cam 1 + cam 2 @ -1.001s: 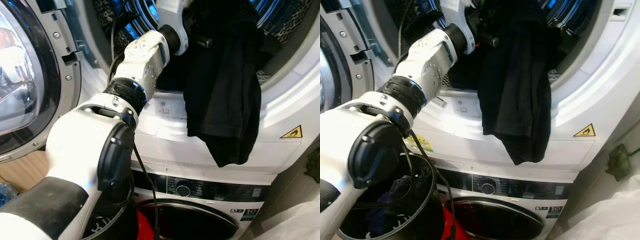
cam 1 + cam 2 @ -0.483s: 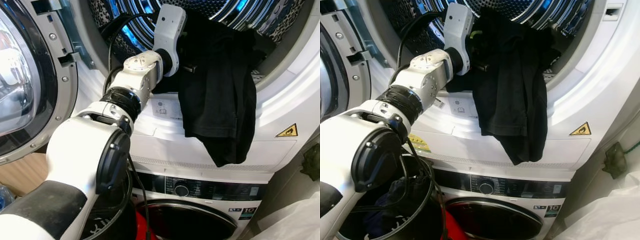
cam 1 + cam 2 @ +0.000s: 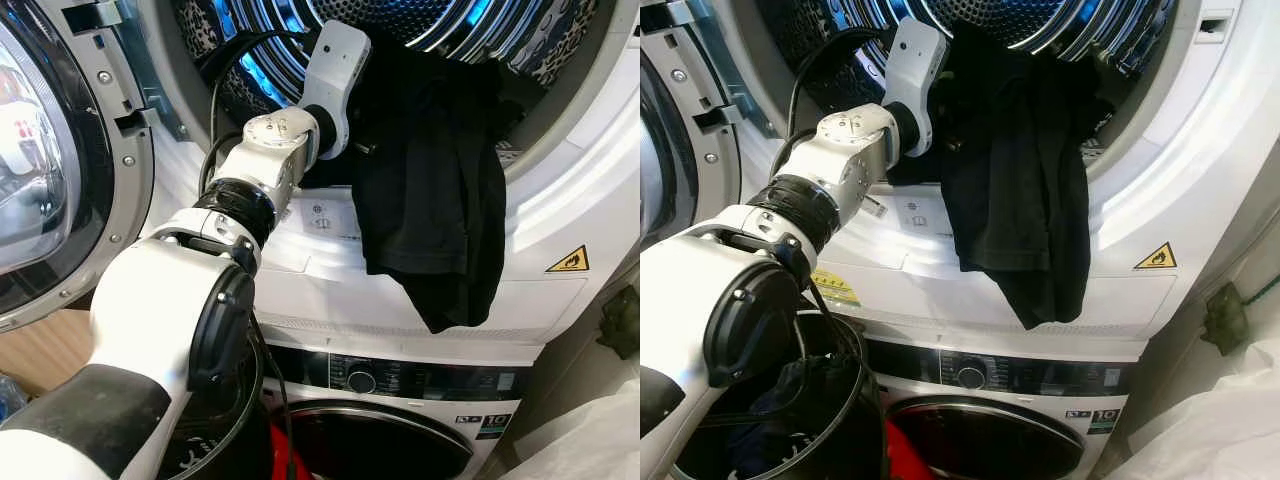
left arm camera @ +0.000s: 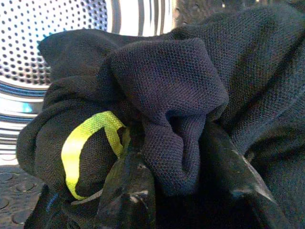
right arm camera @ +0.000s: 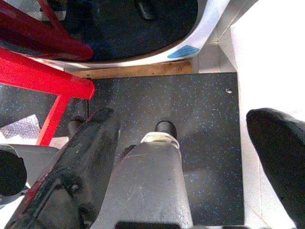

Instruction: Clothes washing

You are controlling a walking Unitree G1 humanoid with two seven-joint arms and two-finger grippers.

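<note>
A black garment (image 3: 430,200) hangs out of the upper machine's drum (image 3: 420,15) and drapes over the rim, down the white front panel. My left arm (image 3: 280,150) reaches up into the drum opening, its wrist against the garment's top. The left gripper (image 4: 178,176) is shut on a bunched fold of the black cloth, beside a yellow-green loop (image 4: 88,143). The perforated drum wall (image 4: 62,33) lies behind it. My right gripper (image 5: 186,143) hangs open and idle above the dark floor.
The upper machine's round door (image 3: 50,150) stands open at the left. A second machine (image 3: 400,385) sits below, its control panel facing me. A black basket (image 3: 790,400) with dark clothes stands under my left arm. A red frame (image 5: 43,76) stands on the floor.
More of the drum shows. My left wrist has moved down a little, still holding the garment, which hangs as before.
</note>
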